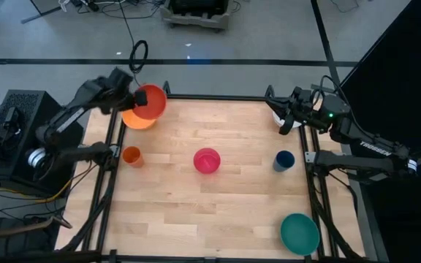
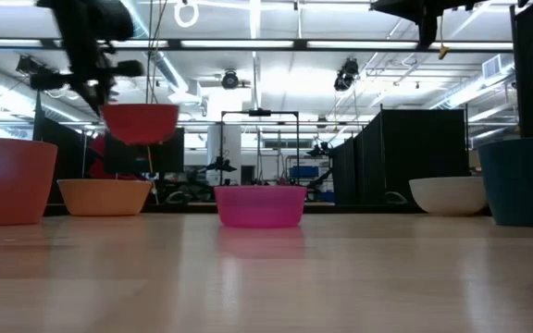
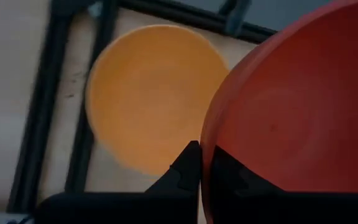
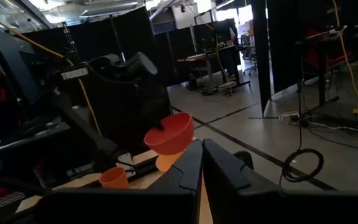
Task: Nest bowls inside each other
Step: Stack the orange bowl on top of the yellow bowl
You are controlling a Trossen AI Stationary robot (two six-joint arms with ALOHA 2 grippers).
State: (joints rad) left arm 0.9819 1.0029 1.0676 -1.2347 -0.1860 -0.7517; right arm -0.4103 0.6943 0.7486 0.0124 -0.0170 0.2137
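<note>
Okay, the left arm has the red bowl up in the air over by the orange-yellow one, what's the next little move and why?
Probably move it left and down. The left gripper is shut on the red bowl's rim, holding it above and slightly off-centre of the orange-yellow bowl, which sits empty on the table. A small shift to centre it, then a descent, should nest it. The right gripper waits above the white bowl.

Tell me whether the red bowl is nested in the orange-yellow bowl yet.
Not yet. The left gripper holds the red bowl in the air above the orange-yellow bowl.

Grey floor (image 1: 269,36) with black tape lines. Black partition panels (image 2: 405,157) behind. Bright ceiling strip lights (image 2: 276,44) overhead.
</note>
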